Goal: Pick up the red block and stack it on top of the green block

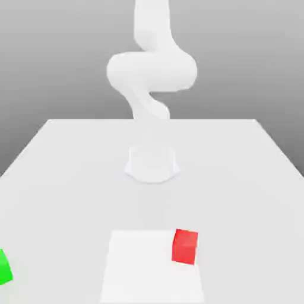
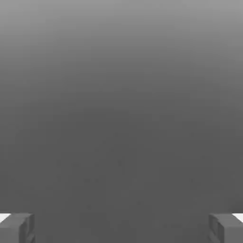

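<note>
**Risk check: grasp not started, blocks well apart, approach unsighted**

Status. Gripper stands wide, nothing between the fingertips; the hand view has both tips at the frame's edges over plain grey surface, no block under them. You hold nothing yet.

Task items. Red block sits near the camera, right of centre in the exterior view, on the far right part of a paler square patch on the table. It looks turned a bit, faces not square to the patch edges. Green block is at the exterior view's left edge, cut by the frame, well apart from the red one. Arm rises behind, base near table centre.

What could go wrong, in my judgement:

1. Misaligned descent. Red block isn't under the hand cam now, so you'd have to travel before lowering. Come down off-centre and a finger lands on the top face or shoves the cube aside.
2. Yaw mismatch. If the cube is rotated vs. the fingers, closing will pinch corners, twist it, or squeeze it out. Block reads narrower than the gap, so there's margin.
3. Long carry. Blocks are far apart; a shallow or corner grip may slip en route.
4. Placement. Green block's full outline isn't visible, so its exact pose can't be confirmed. An offset or early release would tip the red cube off or knock the green one.
5. Reach. Both cubes lie far from the base; expect a stretched arm at pick and place.
</note>
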Robot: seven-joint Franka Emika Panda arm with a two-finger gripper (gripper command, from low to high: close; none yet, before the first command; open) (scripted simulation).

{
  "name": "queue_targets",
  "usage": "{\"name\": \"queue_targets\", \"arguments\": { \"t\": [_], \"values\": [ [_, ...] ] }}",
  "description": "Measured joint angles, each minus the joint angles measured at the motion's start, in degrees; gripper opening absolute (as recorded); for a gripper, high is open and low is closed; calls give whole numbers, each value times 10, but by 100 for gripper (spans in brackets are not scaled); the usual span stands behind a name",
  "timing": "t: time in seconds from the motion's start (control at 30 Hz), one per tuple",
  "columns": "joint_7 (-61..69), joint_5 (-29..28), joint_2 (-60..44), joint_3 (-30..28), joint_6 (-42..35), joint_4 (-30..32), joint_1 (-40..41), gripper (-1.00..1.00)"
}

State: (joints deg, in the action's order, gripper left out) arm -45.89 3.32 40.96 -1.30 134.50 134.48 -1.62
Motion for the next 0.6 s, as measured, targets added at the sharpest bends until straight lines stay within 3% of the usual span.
{"name": "queue_targets", "arguments": {
  "t": [0.37,0.5,0.6],
  "values": [
    [-40,102,-229,7,120,121,-57,0],
    [-84,96,-306,28,167,165,-63,0],
    [-140,61,-359,42,205,199,-63,0]
  ]
}}
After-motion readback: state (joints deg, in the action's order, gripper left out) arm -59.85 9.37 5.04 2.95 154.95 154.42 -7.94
